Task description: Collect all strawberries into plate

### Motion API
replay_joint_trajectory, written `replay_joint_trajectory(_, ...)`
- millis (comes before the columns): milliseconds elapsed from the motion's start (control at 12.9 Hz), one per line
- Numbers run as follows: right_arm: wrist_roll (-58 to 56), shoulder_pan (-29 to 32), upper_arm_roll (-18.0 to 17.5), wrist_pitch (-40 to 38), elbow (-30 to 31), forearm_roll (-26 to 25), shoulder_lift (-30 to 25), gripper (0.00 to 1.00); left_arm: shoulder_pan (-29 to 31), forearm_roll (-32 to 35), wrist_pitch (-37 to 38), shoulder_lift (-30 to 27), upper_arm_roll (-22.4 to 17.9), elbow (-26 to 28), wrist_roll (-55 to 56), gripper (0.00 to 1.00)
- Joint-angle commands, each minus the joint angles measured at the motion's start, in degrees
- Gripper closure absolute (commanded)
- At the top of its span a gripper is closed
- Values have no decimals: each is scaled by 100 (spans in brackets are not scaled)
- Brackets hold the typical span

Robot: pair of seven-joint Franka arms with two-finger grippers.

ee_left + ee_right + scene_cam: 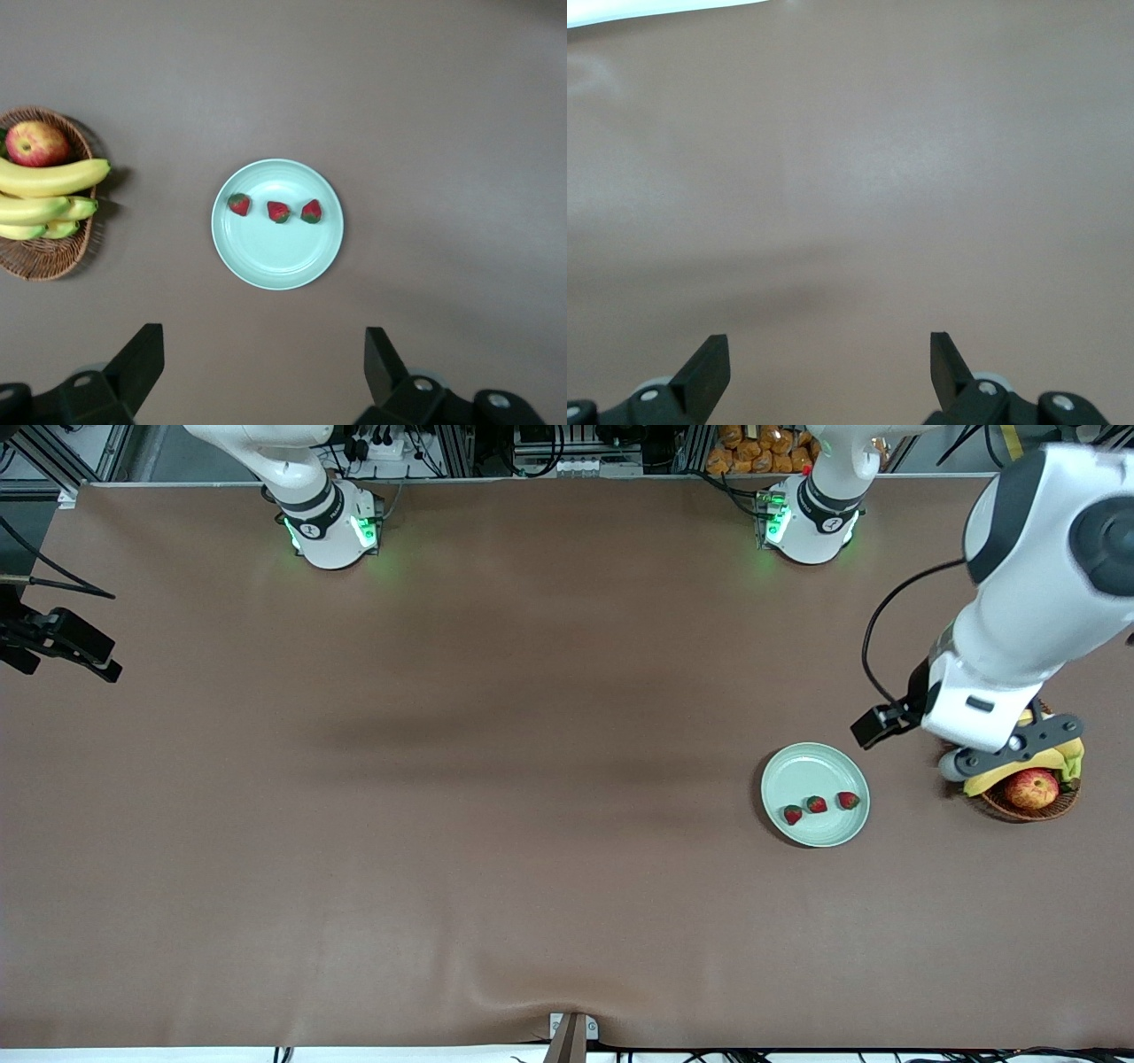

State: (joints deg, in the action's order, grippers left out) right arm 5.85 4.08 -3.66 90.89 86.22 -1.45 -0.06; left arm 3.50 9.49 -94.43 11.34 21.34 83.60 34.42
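Observation:
Three strawberries (816,804) lie in a row on the pale mint-green plate (811,775), toward the left arm's end of the table. In the left wrist view the same berries (278,212) lie across the middle of the plate (275,257). My left gripper (263,332) is open and empty, high in the air. Its hand (983,717) hangs roughly over the plate. My right gripper (830,341) is open and empty over bare table. It waits there.
A brown wicker basket (1032,810) beside the plate holds a red-yellow apple (1032,788) and bananas (1067,757). It also shows in the left wrist view (53,261). A brown cloth covers the table.

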Motion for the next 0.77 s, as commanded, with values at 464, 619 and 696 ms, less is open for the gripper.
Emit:
replay_joint_trajectory(464,-93,-57,-21,-63,-96,-101,14,0,-120,-577,486,-834,-873,-72,-2331,0)
replay_joint_trajectory(619,-93,-65,-21,-45,-96,-109,14,0,-349,-930,810,-1019,-1507,-20,-2720,0)
replay_joint_trajectory(696,-93,-65,-21,-54,-96,-109,14,0,-341,-1079,847,-1098,-1623,76,-2765,0)
